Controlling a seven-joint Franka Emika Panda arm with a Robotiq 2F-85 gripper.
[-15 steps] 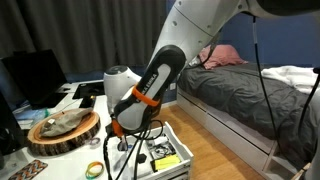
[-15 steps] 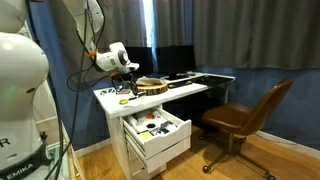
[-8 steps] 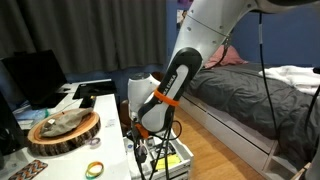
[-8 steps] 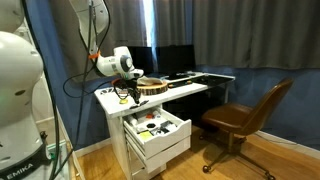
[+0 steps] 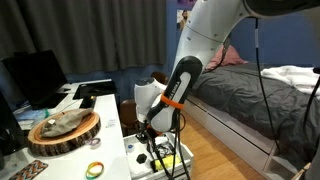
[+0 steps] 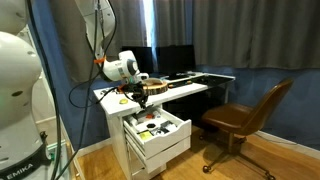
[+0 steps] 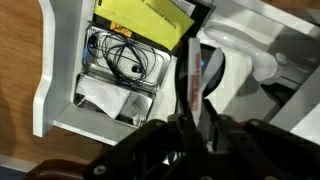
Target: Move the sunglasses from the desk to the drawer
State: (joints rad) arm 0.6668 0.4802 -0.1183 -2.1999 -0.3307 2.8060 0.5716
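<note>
Gripper point(image 7: 195, 118): narrow, closed around a pale grey slim object; seen above the open drawer in both exterior views point(image 5: 148, 132) point(image 6: 139, 97).
Fingers point(image 7: 181, 125): dark, entering the wrist view from 6 o'clock.
Sunglasses point(image 7: 188, 80): clamped between the fingers and extending from them toward 12 o'clock; clear of the desk and over the drawer's edge. In the exterior views they cannot be told from the gripper.
Drawer point(image 7: 60, 80): pulled out, white walls; located at 10 o'clock from the gripper in the wrist view, and directly below it in an exterior view point(image 6: 165, 140).
Drawer contents: a yellow item point(image 7: 145, 20) at 12 o'clock, black cables point(image 7: 125, 55) beside it, white paper point(image 7: 105, 95) toward 9 o'clock.
Desk point(image 6: 190, 88): long and white, with the drawer under its near end.
Wooden tray point(image 5: 65, 132): placed on the desk, at 9 o'clock from the gripper.
Monitor point(image 5: 35, 78): dark, at 10 o'clock, behind the tray.
Chair point(image 6: 245, 115): brown, at 3 o'clock from the drawer, well apart.
Bed point(image 5: 240, 85): grey-covered, at 3 o'clock from the arm.
</note>
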